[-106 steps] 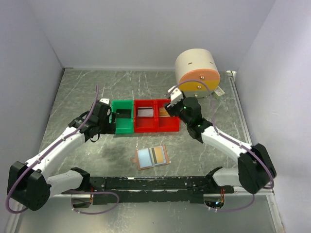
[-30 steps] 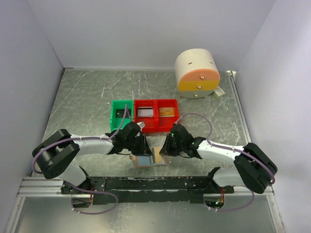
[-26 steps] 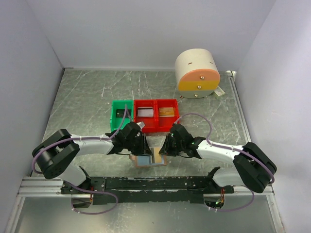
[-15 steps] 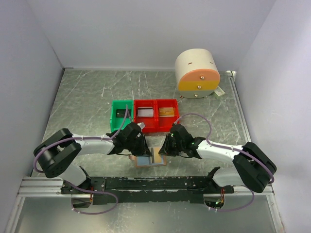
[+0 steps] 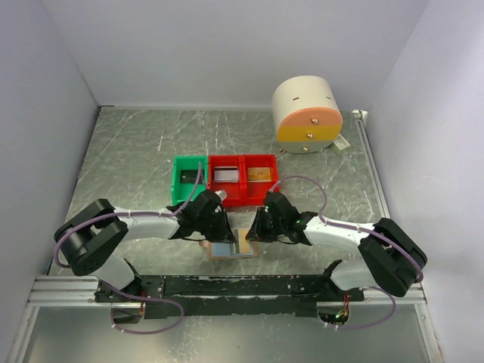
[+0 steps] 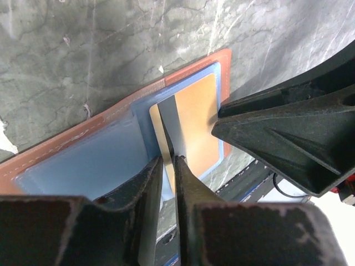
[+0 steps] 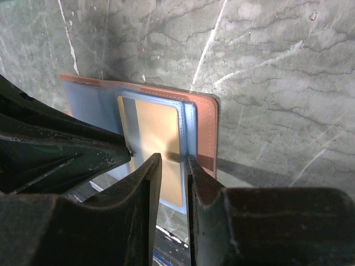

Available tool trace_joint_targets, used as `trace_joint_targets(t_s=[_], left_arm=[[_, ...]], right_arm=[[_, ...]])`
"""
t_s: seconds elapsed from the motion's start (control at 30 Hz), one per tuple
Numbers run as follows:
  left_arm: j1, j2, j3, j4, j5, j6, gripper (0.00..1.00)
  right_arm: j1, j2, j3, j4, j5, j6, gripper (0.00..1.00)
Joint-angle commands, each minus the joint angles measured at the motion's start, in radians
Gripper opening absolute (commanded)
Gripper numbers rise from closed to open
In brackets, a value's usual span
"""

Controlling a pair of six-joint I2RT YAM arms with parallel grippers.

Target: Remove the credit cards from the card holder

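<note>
— Where is the tan-brown leather card holder [image 5: 224, 249]?
— It lies open and flat, just on the near side of the two red plastic bins [image 5: 242, 198].
— And the left gripper [image 6: 168, 160]?
— Nearly closed, pinching the edge of the thin gold-brown card [image 6: 166, 127].
— The right gripper [image 7: 173, 160]?
— Narrow too, with its tips over the gold-brown card [image 7: 158, 127]. Whether it is pinching, I cannot tell.
</note>
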Motion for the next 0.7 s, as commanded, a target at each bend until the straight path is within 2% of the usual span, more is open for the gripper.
trace_joint_targets(t_s=[0.0,0.13,0.17,0.57,0.67], left_arm=[[-0.007,0.009,0.020,0.011,-0.011,0.013,0.23],[-0.006,-0.012,0.004,0.000,-0.037,0.010,0.07],[-0.007,-0.020,0.001,-0.007,-0.045,0.009,0.07],[-0.007,-0.088,-0.047,-0.006,-0.077,-0.012,0.07],[-0.007,-0.076,-0.035,-0.019,-0.076,-0.005,0.15]], right_arm=[[0.003,0.033,-0.016,-0.049,0.028,-0.023,0.24],[0.000,0.024,-0.020,-0.062,0.030,-0.025,0.24],[0.000,0.022,-0.022,-0.063,0.030,-0.025,0.24],[0.000,0.001,-0.005,-0.084,0.022,-0.031,0.25],[0.000,0.005,0.003,-0.080,0.016,-0.031,0.25]])
